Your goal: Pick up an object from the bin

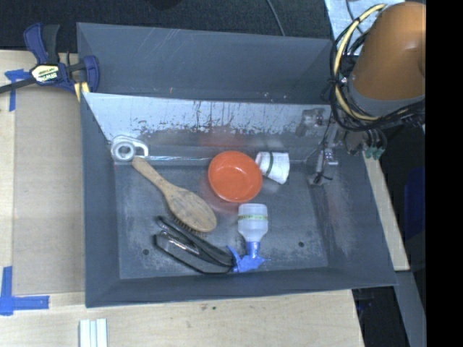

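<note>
Grey metal bin [101, 215]: held a few loose things spread over its floor, most of them left of the middle
Gripper [320, 170]: hung low at the right side of the bin, close to the right wall, over bare floor; whether it was spread or closed could not be made out
Nearest thing: a small white cup [275, 166] on its side, just left of the gripper and apart from it
Orange bowl [235, 176]: sat mid-bin, just beside the small white cup
White bottle [252, 221]: lay nearer the front wall than the bowl, a blue piece [247, 260] at its near end
Wooden brush [179, 199]: lay slanted left of the bowl, handle toward a metal ring [127, 150]
Black tool [189, 246]: lay by the front wall, beside the brush head
</note>
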